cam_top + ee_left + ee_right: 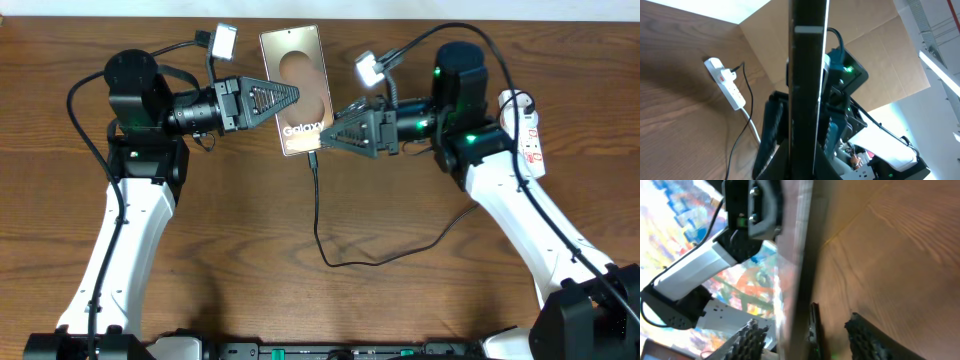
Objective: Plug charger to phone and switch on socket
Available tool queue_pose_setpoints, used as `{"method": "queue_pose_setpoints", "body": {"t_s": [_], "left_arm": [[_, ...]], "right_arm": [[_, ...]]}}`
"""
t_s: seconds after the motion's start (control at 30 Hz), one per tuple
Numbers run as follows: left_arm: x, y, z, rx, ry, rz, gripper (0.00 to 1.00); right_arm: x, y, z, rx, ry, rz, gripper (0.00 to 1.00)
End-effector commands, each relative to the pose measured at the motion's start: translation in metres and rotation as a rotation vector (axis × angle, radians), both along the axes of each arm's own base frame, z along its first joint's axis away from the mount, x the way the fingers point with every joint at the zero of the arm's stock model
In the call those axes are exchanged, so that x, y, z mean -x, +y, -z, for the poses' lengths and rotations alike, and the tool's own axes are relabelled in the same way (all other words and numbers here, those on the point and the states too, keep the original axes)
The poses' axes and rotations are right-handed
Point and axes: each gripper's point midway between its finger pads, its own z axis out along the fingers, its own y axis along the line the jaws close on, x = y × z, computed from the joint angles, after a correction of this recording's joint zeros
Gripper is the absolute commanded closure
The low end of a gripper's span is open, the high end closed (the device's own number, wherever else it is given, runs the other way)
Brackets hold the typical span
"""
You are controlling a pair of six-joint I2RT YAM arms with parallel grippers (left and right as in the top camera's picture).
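The brown wooden table [200, 250] is bare apart from the gear. Over its far middle is the phone [295, 60], with the left gripper [292, 97] clamped shut on its left edge. The right gripper [328, 135] hangs at the bottom corner, fingers apart either side of the phone's right edge. I can't tell whether the plug is fully seated, so a tug from the right hand or a twist of the phone could pop it out. The socket [527, 130] lies well off to the right. The phone is a bronze slab with a silver edge and white "Galaxy" lettering. The charger [318, 215] trails from it, thin, black and looping.
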Motion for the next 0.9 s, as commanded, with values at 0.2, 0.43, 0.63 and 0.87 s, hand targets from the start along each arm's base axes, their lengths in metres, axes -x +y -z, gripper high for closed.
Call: {"method": "queue_pose_setpoints", "body": {"t_s": [0.2, 0.43, 0.63, 0.87], "left_arm": [[0.010, -0.005, -0.013, 0.000, -0.050, 0.034, 0.93], [0.011, -0.005, -0.013, -0.001, -0.053, 0.035, 0.93], [0.011, -0.005, -0.013, -0.001, -0.053, 0.035, 0.93], [0.011, -0.005, -0.013, -0.001, -0.053, 0.035, 0.93]], "right_arm": [[0.002, 0.008, -0.009, -0.015, -0.061, -0.007, 0.69], [-0.007, 0.008, -0.007, -0.004, -0.066, 0.040, 0.69], [-0.013, 0.009, -0.012, -0.018, -0.116, 0.066, 0.66], [-0.015, 0.009, -0.014, -0.021, -0.132, 0.078, 0.81]]}}
